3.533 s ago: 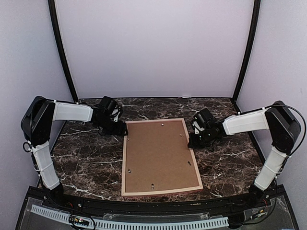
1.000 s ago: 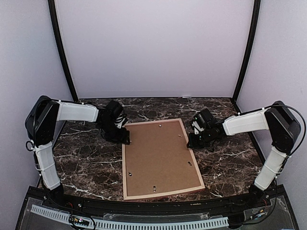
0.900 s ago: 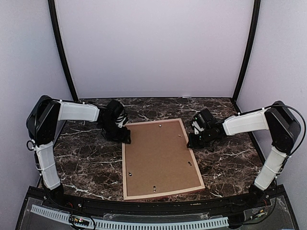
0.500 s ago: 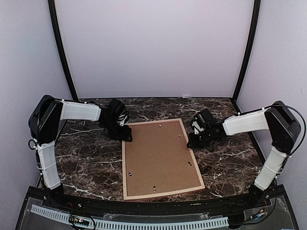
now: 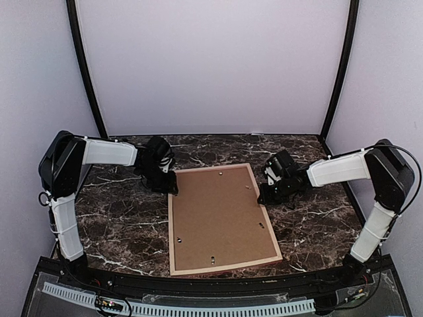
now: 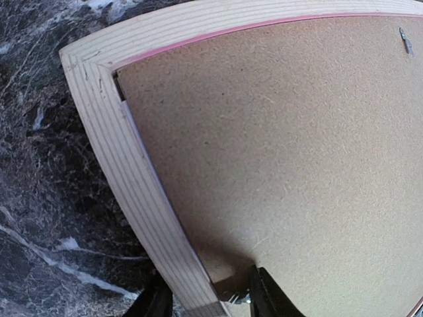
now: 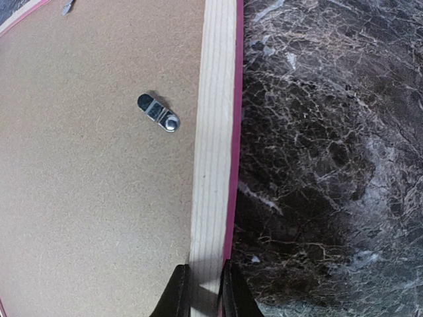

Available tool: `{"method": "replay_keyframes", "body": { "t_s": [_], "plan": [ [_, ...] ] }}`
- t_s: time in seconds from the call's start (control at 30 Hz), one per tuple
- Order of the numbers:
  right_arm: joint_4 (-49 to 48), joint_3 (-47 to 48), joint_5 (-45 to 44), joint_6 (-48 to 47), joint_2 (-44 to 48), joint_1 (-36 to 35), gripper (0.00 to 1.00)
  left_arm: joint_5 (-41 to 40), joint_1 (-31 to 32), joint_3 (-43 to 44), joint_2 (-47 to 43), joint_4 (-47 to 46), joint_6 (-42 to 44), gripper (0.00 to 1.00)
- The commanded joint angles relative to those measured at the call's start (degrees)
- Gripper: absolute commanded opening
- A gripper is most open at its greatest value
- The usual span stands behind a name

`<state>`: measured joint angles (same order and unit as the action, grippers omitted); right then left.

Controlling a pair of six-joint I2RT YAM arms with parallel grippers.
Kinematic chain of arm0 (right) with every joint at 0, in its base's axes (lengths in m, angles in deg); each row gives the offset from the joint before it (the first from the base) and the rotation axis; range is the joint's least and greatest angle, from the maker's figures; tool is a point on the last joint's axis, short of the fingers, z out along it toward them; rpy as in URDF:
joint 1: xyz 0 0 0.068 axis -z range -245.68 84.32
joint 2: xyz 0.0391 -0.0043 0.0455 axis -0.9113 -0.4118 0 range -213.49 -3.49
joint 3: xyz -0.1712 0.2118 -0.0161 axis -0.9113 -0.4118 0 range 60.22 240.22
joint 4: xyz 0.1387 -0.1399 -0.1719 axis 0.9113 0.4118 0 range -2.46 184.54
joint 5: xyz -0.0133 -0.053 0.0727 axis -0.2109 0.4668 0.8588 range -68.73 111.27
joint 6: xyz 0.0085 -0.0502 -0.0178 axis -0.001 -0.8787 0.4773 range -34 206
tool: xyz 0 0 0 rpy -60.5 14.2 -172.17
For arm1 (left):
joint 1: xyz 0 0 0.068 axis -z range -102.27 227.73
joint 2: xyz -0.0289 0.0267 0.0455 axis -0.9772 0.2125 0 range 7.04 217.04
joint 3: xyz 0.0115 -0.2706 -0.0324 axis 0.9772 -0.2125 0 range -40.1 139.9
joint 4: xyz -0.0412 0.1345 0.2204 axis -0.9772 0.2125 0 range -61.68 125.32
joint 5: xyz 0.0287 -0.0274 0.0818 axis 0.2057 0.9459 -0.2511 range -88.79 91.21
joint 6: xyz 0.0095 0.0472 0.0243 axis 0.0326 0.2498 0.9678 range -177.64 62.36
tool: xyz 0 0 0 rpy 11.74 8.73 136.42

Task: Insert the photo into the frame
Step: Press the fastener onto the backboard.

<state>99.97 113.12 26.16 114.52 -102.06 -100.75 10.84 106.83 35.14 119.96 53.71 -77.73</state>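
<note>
- The frame (image 5: 225, 266) lies face down in the middle of the dark marble surface (image 5: 119, 224), brown backing panel (image 5: 219, 214) facing up.
- The left gripper (image 5: 172, 189), part open, straddles the frame's left rail near the far corner, with a gap on the inner side.
- The right gripper (image 5: 263, 196) is closed, pinching the frame's right rail.

Robot lab cell: plain lilac walls (image 5: 211, 66), marble-look table (image 5: 119, 224), two bolted arms (image 5: 106, 153)
</note>
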Motion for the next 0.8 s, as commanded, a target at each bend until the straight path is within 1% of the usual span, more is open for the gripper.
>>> {"method": "replay_keyframes", "body": {
  "t_s": [0.0, 0.2, 0.4, 0.77],
  "plan": [
    [0.78, -1.75, 3.31, 0.06, -1.89, -0.26, 0.00, 1.30, 0.69, -2.39, 1.14, 0.47, 0.47, 0.40],
    [0.73, -1.82, 3.46, 0.06, -2.06, -0.26, 0.00, 2.84, 0.69, -3.88, 0.37, 0.07, 0.08, 0.37],
    [0.52, -1.92, 3.55, 0.06, -2.17, -0.24, 0.00, 4.31, 0.68, -4.97, 0.03, 0.10, 0.25, 0.36],
    [0.58, -1.54, 3.54, 0.05, -2.28, -0.25, 0.00, 4.60, 0.65, -5.24, -2.23, 0.72, 0.41, 0.35]
  ]
}}
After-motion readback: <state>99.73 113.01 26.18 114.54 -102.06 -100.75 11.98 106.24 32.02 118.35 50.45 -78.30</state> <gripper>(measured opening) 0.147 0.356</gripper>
